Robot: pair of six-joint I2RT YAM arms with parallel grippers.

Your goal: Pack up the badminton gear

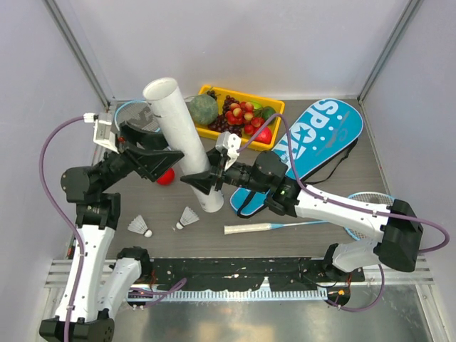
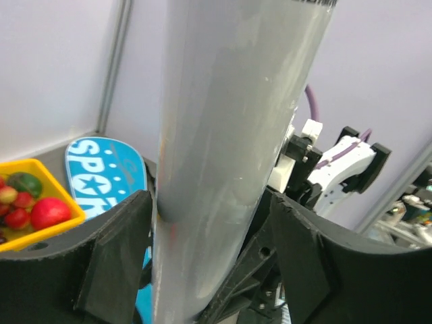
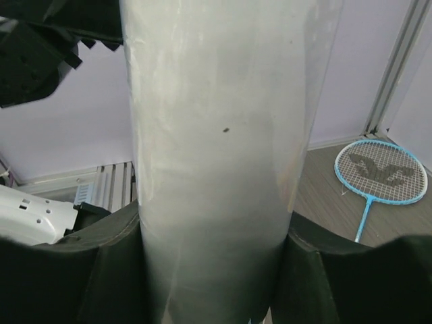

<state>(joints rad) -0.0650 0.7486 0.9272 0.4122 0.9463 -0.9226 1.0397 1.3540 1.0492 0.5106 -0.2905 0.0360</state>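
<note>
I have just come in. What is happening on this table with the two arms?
The right arm holds the white tube, which stands slightly tilted on the table: the left gripper is opening around it higher up, the right gripper grips it lower down. Two shuttlecocks and a racket lie loose near its foot. The blue SPORT bag lies behind, to the right.

I've got the white cardboard tube (image 1: 187,153) standing upright at centre frame, open end up. The right tool (image 3: 212,250) is clamped on it low down and the left tool (image 2: 209,229) is opening around it higher up. Two white feather shuttlecocks (image 1: 139,226) (image 1: 188,217) lie on the worktop at lower left. One light-blue racket (image 1: 285,226) lies flat at lower right, with its white handle pointing left. The second racket's head (image 1: 134,112) shows at upper left. The blue racket-shaped "SPORT" bag (image 1: 320,139) lies diagonally at upper right.
</note>
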